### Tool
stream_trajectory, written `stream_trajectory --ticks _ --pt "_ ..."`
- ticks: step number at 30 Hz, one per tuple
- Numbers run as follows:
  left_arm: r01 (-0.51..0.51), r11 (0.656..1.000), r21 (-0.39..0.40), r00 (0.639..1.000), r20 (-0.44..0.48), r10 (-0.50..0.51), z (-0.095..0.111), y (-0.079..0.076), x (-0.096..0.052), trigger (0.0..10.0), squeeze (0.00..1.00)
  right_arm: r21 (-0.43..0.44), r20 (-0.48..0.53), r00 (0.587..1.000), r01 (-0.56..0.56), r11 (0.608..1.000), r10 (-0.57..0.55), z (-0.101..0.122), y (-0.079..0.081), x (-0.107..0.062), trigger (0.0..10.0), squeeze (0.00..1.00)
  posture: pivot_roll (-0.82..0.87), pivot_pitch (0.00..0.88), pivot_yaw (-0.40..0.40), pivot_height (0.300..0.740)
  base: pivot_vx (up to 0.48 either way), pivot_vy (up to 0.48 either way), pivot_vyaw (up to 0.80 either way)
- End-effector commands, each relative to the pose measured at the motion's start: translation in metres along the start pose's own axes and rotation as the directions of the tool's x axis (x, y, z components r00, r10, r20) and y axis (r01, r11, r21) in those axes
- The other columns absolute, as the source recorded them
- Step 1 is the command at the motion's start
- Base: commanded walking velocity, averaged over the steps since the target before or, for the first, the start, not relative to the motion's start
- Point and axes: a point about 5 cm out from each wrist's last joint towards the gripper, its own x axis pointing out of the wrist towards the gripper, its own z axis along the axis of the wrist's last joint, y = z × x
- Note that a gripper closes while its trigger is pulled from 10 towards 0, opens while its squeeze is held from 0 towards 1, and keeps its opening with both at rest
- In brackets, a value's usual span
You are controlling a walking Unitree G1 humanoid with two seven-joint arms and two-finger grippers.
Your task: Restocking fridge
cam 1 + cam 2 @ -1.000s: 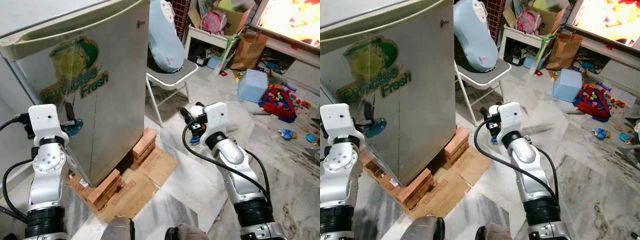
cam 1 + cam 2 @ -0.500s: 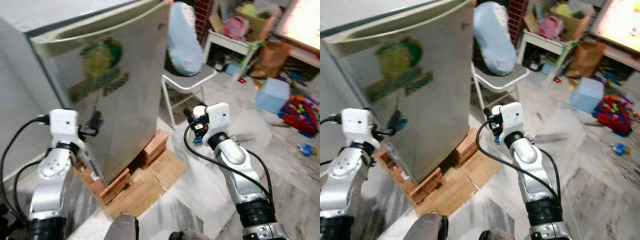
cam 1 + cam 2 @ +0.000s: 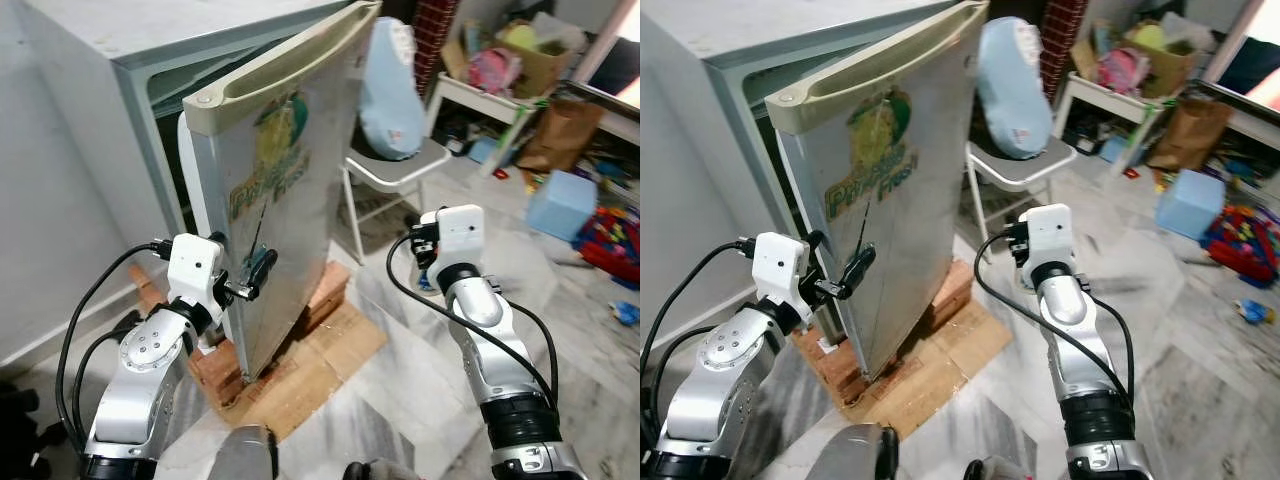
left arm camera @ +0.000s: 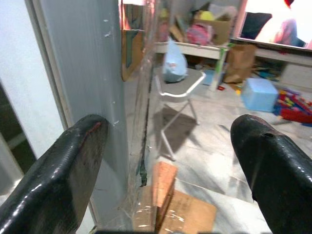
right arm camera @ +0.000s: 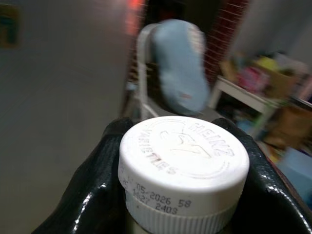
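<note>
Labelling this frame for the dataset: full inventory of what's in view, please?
fridge: 1, grey, on the robot's left, door ajar with green-yellow sticker
bricks: red stack under fridge
cardboard: brown, flat on floor before fridge
chair: 1, white frame, grey seat, right of fridge
cushion: 1, light blue, upright on chair
bin: 1, light blue, on floor, far right
paper bag: 1, brown, behind bin
toys: mixed colours, scattered at far right
bottle: 1, white Heinz cap, in right gripper
left gripper: open, at the door edge
right gripper: shut on bottle, beside the chair
</note>
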Motion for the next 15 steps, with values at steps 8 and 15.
stream_trajectory --ticks 8,15 --pt "0.092 0.996 -0.006 0.995 0.030 -0.091 0.0067 -0.0218 0.0059 10.0 0.00 0.002 0.008 1.000 0.016 1.000 -0.016 0.0036 0.0004 0.0002 10.0 0.00 0.08 0.101 -0.075 0.740 0.000 -0.429 -0.21" --pt "0.104 0.995 0.003 0.994 0.027 -0.104 0.0065 -0.0247 0.0072 10.0 0.00 -0.002 0.011 1.000 0.026 1.000 -0.026 0.0034 0.0002 -0.0011 10.0 0.00 0.07 0.103 -0.072 0.740 0.000 -0.450 0.00"
